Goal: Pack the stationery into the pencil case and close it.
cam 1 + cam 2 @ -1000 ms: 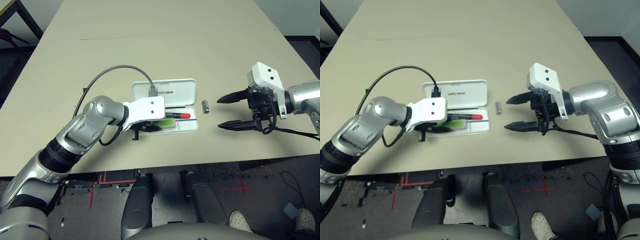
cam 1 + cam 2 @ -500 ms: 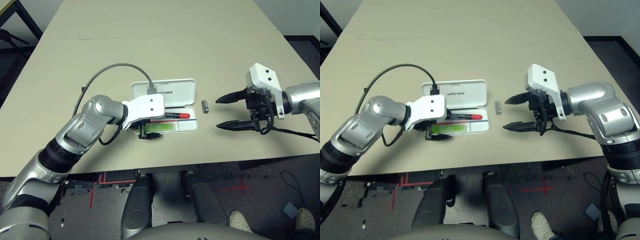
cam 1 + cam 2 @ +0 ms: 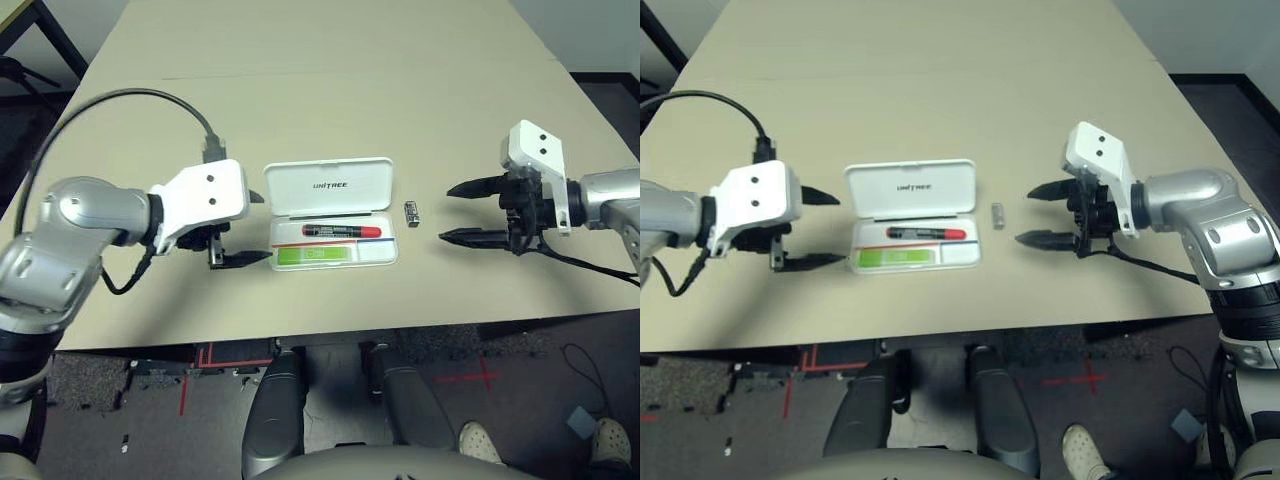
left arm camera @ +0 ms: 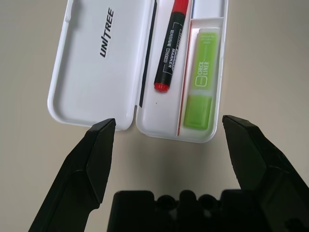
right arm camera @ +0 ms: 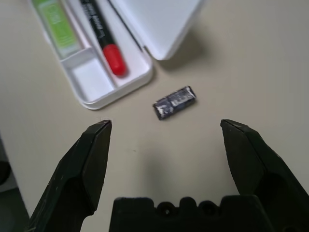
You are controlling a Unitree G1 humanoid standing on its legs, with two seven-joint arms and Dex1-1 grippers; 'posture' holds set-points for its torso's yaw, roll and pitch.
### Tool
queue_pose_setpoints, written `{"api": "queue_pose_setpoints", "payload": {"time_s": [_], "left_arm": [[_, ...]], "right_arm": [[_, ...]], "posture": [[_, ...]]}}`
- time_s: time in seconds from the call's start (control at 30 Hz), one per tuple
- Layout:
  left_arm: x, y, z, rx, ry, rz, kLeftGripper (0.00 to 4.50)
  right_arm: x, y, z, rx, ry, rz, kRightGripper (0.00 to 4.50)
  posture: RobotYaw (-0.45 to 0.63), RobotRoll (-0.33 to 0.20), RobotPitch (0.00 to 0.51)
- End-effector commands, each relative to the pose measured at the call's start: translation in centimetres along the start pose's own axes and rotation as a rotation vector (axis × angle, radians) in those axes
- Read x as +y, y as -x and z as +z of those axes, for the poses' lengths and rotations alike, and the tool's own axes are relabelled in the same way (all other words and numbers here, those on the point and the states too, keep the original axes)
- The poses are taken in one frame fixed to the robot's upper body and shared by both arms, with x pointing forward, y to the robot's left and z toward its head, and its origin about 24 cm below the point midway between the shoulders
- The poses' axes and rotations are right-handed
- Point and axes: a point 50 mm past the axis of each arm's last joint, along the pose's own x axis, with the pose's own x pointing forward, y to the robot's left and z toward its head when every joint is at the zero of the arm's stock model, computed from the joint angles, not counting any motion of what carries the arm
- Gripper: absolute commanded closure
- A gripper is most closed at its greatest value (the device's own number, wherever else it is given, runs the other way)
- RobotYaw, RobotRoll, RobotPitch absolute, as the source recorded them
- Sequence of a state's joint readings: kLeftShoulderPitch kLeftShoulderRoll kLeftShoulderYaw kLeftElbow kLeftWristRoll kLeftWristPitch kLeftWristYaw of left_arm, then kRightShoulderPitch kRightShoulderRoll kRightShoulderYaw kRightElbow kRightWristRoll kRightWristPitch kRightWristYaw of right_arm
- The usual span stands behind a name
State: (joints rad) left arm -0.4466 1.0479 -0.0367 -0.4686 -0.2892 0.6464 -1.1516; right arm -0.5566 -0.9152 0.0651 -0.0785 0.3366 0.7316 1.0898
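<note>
**Pencil case** (image 3: 330, 213): white hinged plastic case, lying open near the front of the table (image 3: 330, 80), between the two arms. Lid (image 3: 328, 187) laid back flat on the far side, "UNITREE" print facing up; tray (image 3: 385, 252) on the near side.

**Marker** (image 3: 342, 231): black barrel, red cap, lying along the far channel of the tray, cap toward the robot's right.

**Green stick** (image 3: 312, 256): flat, lime, labelled "CHECK LINER" in the left wrist view, in the near channel of the tray at the robot's left end. Small compartment beside it on the right is unfilled.

**Small dark-and-silver piece** (image 3: 410, 212): rectangular, on the bare tabletop just beside the case's right end, apart from it. Judged the one item not yet packed.

**Right gripper** (image 3: 462, 211): fingers spread wide, holding nothing, near the small piece on its right and pointing toward it.

**Left gripper** (image 3: 820, 227): fingers spread wide, holding nothing, just off the case's left end.

**Risks, as judged:**
- Small piece is low and light; wide fingers closing on it could pinch it sideways and flick it off, or slide it under the case's edge.
- A fingertip catching the tray's right end would shove the light case and jostle the marker out of its channel.
- Piece dropped across a divider, or the marker riding up, would stop the lid seating.
</note>
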Motion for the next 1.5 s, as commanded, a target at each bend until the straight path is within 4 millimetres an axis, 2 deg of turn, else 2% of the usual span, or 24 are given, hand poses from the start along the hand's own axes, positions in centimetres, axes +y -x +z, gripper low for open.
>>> {"api": "queue_pose_setpoints", "payload": {"time_s": [0.03,0.23,0.37,0.57,0.77,0.93,1.07,1.5], "left_arm": [[-0.5,-0.2,0.2,-0.002,-0.019,-0.021,0.05],[-0.4,-0.5,0.0,0.002,-0.026,-0.02,0.05],[-0.5,-0.7,0.0,0.0,-0.025,-0.022,0.05],[-0.5,-0.9,-0.1,0.003,-0.022,-0.019,0.05],[-0.7,-0.9,-0.4,0.017,-0.019,-0.017,0.05],[-0.7,-0.9,-0.4,0.017,-0.02,-0.019,0.05],[-0.6,-1.0,-0.3,0.014,-0.022,-0.017,0.05],[-0.8,-1.5,-0.1,-0.001,-0.021,-0.007,0.05]], "right_arm": [[-1.2,0.4,-0.8,0.064,-0.083,-0.153,0.0],[-2.5,0.2,-1.4,0.099,-0.205,-0.351,0.0],[-2.6,-0.5,-1.4,0.071,-0.275,-0.417,0.0],[-1.5,-2.5,-0.8,-0.005,-0.359,-0.458,0.0],[1.0,-5.4,1.0,-0.11,-0.462,-0.475,0.0],[2.2,-6.5,1.7,-0.125,-0.509,-0.477,0.0],[3.5,-7.7,1.1,-0.085,-0.549,-0.492,0.0],[5.2,-8.3,-0.1,0.023,-0.566,-0.505,0.0]], "posture": [[0.0,0.0,0.211],[0.0,0.0,0.209],[0.0,0.0,0.209],[0.0,0.0,0.212],[0.0,0.0,0.217],[0.0,0.0,0.217],[0.01,0.0,0.215],[0.02,0.0,0.21]]}}
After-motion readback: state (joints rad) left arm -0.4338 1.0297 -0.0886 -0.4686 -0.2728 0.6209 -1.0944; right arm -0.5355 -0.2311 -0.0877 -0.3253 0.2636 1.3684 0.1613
